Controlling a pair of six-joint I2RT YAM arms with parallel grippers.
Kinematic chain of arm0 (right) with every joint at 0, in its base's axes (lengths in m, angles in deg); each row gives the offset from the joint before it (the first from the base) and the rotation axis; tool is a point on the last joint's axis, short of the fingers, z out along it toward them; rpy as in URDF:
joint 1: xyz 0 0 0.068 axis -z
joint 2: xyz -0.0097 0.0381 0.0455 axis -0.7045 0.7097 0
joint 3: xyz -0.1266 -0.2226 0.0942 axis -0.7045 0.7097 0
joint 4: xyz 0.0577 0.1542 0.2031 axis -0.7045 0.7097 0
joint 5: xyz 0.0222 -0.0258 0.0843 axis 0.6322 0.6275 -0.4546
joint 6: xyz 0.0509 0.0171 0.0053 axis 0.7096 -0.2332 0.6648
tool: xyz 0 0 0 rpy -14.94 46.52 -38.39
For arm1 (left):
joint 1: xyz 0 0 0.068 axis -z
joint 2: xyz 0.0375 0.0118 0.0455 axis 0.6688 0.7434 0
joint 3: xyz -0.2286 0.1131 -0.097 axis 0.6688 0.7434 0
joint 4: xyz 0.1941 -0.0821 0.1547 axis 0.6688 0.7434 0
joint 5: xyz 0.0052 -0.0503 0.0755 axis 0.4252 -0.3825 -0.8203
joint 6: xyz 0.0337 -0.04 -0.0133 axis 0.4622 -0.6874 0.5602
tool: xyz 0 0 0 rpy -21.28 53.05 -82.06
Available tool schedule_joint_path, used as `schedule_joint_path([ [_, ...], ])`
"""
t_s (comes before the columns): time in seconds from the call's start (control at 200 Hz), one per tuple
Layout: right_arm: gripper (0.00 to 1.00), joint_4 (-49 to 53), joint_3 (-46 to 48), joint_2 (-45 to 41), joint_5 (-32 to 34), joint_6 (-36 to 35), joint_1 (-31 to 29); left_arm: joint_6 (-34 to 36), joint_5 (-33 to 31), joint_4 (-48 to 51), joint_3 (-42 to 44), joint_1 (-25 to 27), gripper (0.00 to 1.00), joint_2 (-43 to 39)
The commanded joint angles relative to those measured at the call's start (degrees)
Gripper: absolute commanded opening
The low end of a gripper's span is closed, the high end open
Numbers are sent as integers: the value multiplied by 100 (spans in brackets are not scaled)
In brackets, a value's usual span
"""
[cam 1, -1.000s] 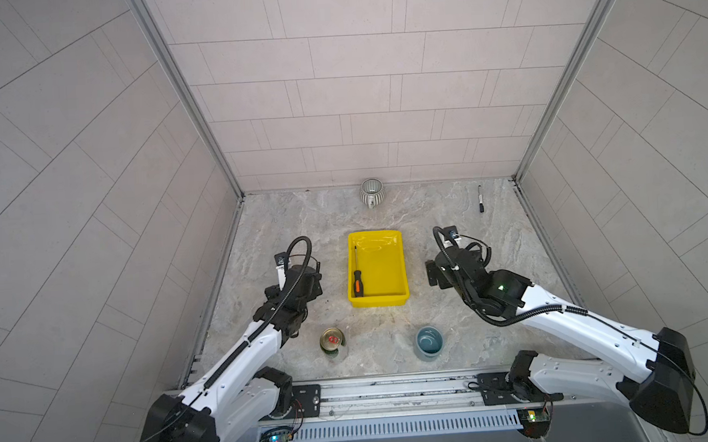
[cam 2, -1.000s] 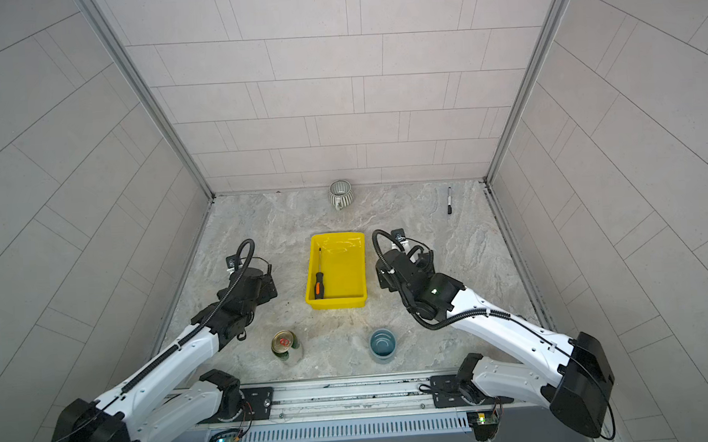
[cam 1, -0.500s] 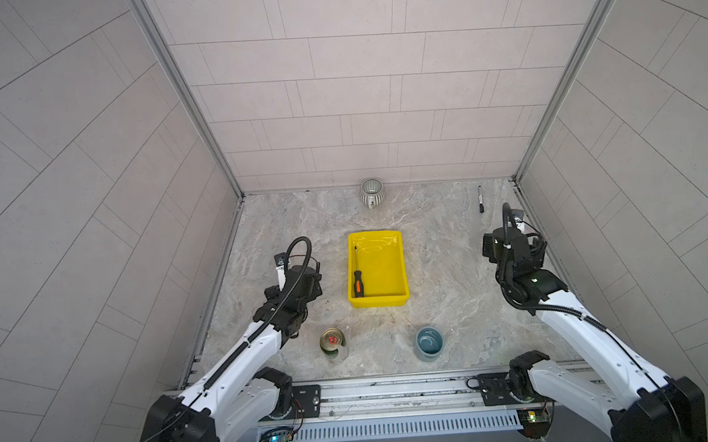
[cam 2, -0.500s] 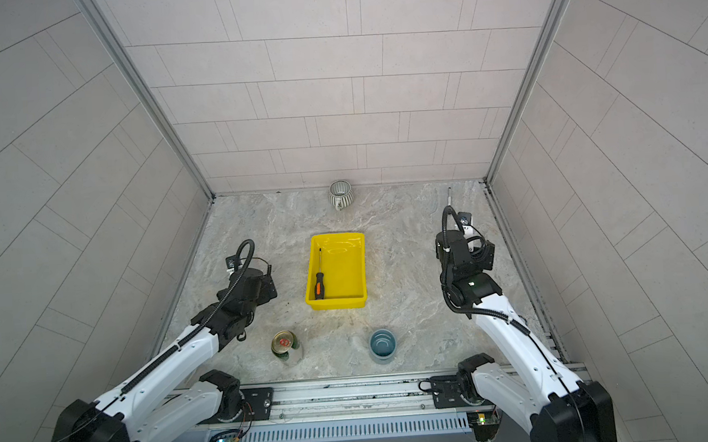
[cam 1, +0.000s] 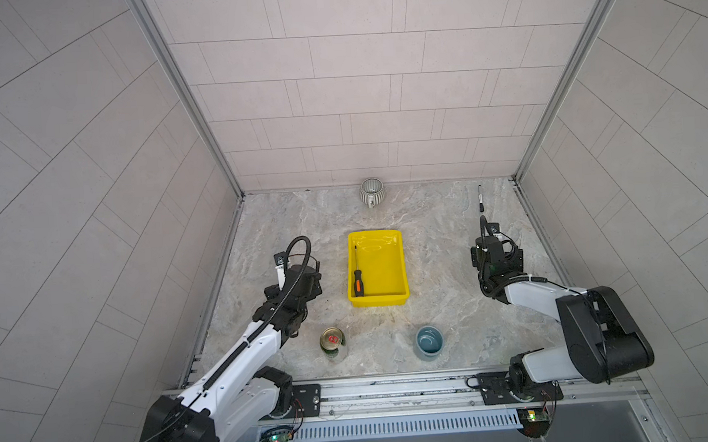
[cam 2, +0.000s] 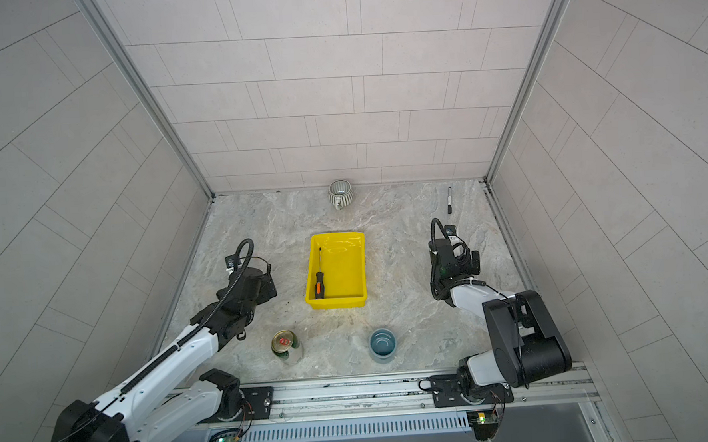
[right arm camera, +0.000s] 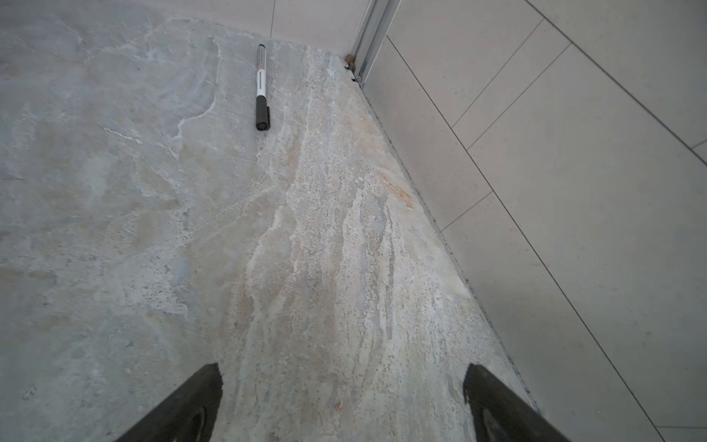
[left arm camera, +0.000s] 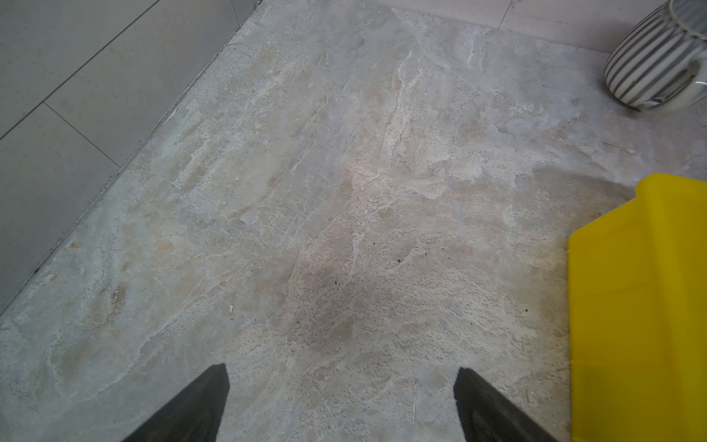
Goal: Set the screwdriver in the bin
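screwdriver [cam 1: 358, 278]: lies inside bin [cam 1: 381, 266] — along its left wall
left gripper [left arm camera: 341, 369]: jaws spread, empty — beside bin
right gripper [right arm camera: 342, 366]: jaws spread, empty, facing marker [right arm camera: 261, 88]

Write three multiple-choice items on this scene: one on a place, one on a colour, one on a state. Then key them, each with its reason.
1. Where does the screwdriver lie?
A. beside the bin
B. inside the bin
C. under the bin

2. What colour is the cup near the front edge?
A. blue-grey
B. red
C. yellow

3. How do the jaws of the right gripper stand?
A. shut on the screwdriver
B. shut on nothing
C. open, holding nothing

Key:
1 B: both top views show it lying flat on the bin's floor, along one long wall.
2 A: both top views show a blue-grey rim and inside.
3 C: the right wrist view shows the jaws wide apart with nothing between them.
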Motion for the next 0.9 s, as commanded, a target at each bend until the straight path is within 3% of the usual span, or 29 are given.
schedule_joint_path([
  [0.0, 100, -514, -117, 195, -73, -182, 21, -6, -70, 40, -77, -27, 98, 26],
  [0.43, 100, -1181, -149, 486, -299, -333, 50, -4, -83, 19, -106, -24, 98, 129],
  [0.896, 99, -3598, 1082, 688, -974, -432, 153, 3, -45, 17, -141, -27, 98, 202],
])
